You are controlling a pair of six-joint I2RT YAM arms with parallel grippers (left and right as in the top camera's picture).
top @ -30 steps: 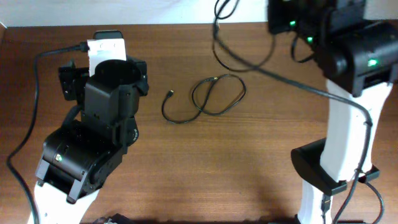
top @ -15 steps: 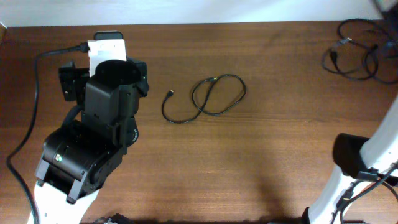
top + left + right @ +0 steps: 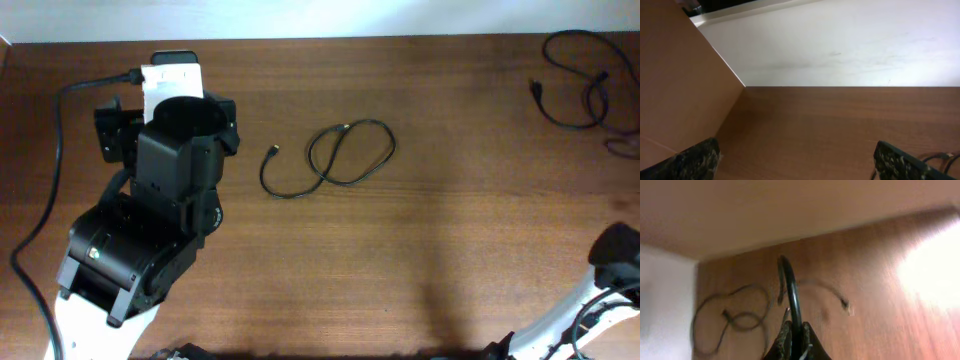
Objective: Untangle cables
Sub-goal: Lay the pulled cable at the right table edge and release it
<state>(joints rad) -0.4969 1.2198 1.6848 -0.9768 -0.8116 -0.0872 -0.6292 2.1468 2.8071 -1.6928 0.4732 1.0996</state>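
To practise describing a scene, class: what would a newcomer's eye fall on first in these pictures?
The bulky black left arm fills the left side of the table. A looped cable lies alone mid-table, with a tangle of cables at the far right corner. In the right wrist view, the right gripper is shut on a cable that arches up from its jaws.

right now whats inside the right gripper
A black cable is clamped in the shut right gripper and arches up out of it. The stretch between the fingers is covered, and where its ends run cannot be told.
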